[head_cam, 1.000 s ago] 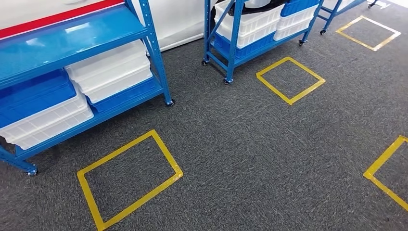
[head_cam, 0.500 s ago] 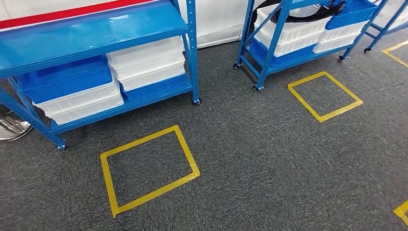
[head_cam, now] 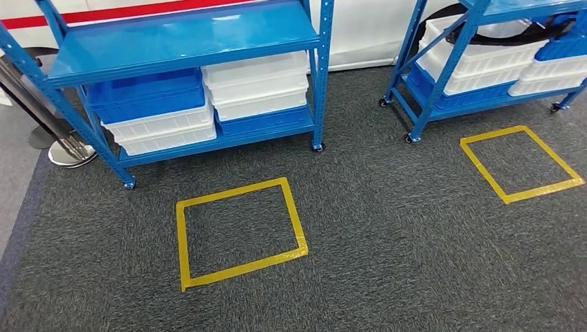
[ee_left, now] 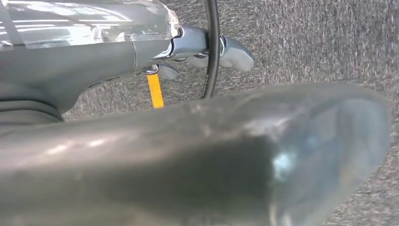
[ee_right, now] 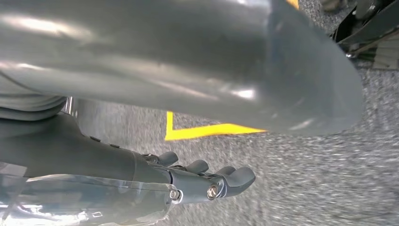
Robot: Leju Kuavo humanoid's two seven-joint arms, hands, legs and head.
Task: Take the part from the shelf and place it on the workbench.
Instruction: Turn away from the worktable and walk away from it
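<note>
Head cam looks down on dark grey carpet (head_cam: 387, 263). Blue shelf (head_cam: 187, 38) on castors at 11 o'clock. Its upper deck is bare blue. Lower deck carries stacked bins: blue bins (head_cam: 149, 97) on white ones on the left side, white bins (head_cam: 257, 86) on a blue one on the right side, the stacks just beside each other. Can't tell which bin has the part; no part visible from this angle.

Second blue shelf (head_cam: 443, 76) at 1 o'clock, well apart from the first. It also holds white and blue bins, w/ a black looped thing lying across the top bin; too cropped to ID.

Yellow tape square (head_cam: 239, 232) on the carpet near 7 o'clock of centre, right in front of the first shelf. Second tape square (head_cam: 522, 164) at 3 o'clock, in front of the other shelf. Chrome post w/ round base (head_cam: 66, 149) at 9 o'clock, beside the first shelf's leg.

Left robot hand (ee_left: 207, 47): left wrist cam shows it above carpet, fingers roughly straight, nothing in it, a black cable crossing in front. Thumb is a big blur up close.

Right robot hand (ee_right: 207, 181): fingers slightly curled but apart, holding nothing, above carpet w/ a yellow tape corner (ee_right: 202, 129) behind it.
</note>
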